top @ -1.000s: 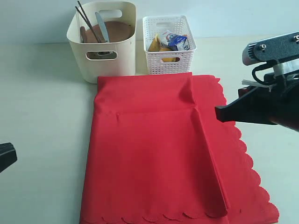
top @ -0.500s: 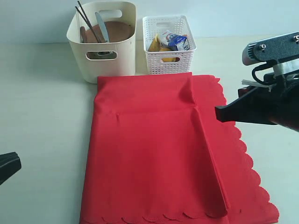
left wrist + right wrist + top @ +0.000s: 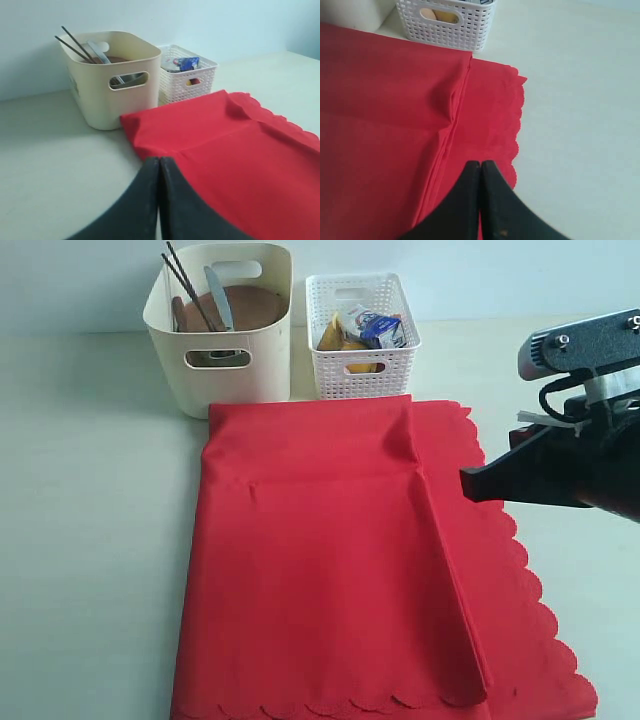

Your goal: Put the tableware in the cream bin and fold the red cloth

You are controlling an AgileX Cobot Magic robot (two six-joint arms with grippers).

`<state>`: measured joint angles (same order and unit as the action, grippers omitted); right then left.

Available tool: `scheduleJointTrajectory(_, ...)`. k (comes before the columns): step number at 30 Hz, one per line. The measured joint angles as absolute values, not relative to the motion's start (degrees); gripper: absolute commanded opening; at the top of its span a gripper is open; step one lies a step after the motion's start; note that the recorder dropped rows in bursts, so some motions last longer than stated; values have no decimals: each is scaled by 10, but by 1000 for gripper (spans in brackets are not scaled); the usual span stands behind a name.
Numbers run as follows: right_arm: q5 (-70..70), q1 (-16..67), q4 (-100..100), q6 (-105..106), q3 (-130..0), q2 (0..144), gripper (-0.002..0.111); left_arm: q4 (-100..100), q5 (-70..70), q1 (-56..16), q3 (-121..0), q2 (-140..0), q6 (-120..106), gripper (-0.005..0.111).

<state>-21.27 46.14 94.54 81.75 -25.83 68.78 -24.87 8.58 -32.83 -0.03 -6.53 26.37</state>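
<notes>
Gone from the exterior view's lower left edge is the left gripper (image 3: 159, 161); its wrist view shows the jaws pressed together and empty, near the red cloth's edge. On the pale table (image 3: 90, 490) the red cloth (image 3: 330, 560) lies flat and folded over, with a crease right of its middle and scallops along its right and front edges. The right gripper (image 3: 468, 483) hangs over that right edge, also closed on nothing. Just behind the cloth stands the cream bin (image 3: 250, 370), holding the brown plate (image 3: 250, 306), knife (image 3: 218, 295) and chopsticks (image 3: 185, 280). Beside it, the white lattice basket (image 3: 362, 370) holds a blue-and-white packet and yellow-brown packages.
</notes>
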Motion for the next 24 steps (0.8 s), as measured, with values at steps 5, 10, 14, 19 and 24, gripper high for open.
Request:
scheduleJointTrajectory(5, -213, 461, 945, 818, -258, 688, 0, -259, 113, -293, 0, -12, 265, 2)
scheduleJointTrajectory(10, -212, 461, 945, 818, -258, 688, 0, -263, 123, -256, 0, -4, 269, 2)
scheduleJointTrajectory(14, -212, 461, 945, 818, -258, 694, 0, -264, 124, -224, 0, -4, 273, 2)
scheduleJointTrajectory(19, -212, 461, 945, 818, -258, 703, 0, -264, 125, -193, 0, -4, 290, 2)
scheduleJointTrajectory(24, -211, 461, 945, 818, -258, 704, 0, -224, 126, -189, 0, -4, 307, 2)
